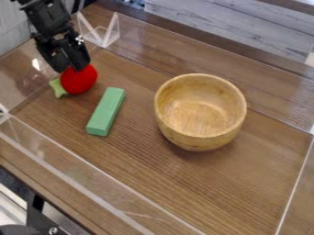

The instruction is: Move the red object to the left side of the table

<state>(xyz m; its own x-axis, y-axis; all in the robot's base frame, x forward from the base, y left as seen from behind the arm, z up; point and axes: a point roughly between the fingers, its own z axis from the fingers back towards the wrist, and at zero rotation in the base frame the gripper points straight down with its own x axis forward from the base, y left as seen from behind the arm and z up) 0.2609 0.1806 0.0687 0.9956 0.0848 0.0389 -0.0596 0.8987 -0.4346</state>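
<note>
The dark wooden desk (pixel 160 188) is carrying the red object (pixel 79 80) near its left edge, toward the far-left corner. The jaws (pixel 76 59) are standing spread just above it; lifting straight up before swinging aside should avoid rolling it.

Blk robot arm (pixel 51 29), wht/grey bits, jointed segs.

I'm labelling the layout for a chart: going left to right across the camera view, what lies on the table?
Red object → green rectangular block → wooden bowl.
</note>
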